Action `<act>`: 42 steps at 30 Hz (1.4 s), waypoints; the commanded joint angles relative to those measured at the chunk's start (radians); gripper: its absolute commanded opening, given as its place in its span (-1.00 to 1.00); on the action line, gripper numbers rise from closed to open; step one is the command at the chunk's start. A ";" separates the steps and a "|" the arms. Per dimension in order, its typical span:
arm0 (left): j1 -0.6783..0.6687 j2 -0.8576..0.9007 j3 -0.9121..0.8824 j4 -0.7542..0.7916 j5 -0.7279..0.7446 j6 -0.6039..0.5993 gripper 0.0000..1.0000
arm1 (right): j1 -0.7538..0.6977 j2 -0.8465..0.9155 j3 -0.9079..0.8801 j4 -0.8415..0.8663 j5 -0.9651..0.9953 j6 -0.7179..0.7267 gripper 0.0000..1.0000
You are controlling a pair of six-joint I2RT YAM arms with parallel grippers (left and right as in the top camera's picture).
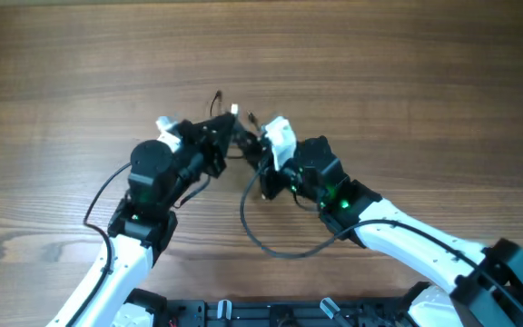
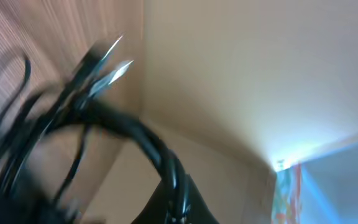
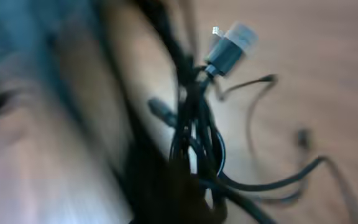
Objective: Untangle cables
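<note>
Left gripper – jaws together, pinching the cables at mid-table. Right gripper – jaws together too, clamping the same bundle just beside the left. Blur is hiding the fingers in both wrist views.

Cords are thin, black and glossy, bunching into a knot, with loose ends curling over the wood. A grey blocky plug is sticking up, and two bright metal tips are pointing outward.

Table is brown, grained wood. A thicker arm cable is looping near the grippers.
</note>
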 commanded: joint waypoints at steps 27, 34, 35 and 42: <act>0.294 0.264 0.014 0.526 0.035 0.088 -0.92 | 0.006 -0.168 0.004 -0.529 0.079 0.055 0.37; 0.294 0.264 0.014 0.553 0.455 0.516 -0.92 | -0.034 -0.322 0.004 -0.345 0.031 0.169 0.99; 0.294 0.264 0.014 0.612 0.579 0.647 -0.92 | -0.061 -0.338 0.004 -0.341 -0.006 0.229 0.99; 0.290 0.264 0.014 0.807 1.119 0.723 -0.92 | -0.434 -0.363 0.003 -0.203 -0.639 0.137 1.00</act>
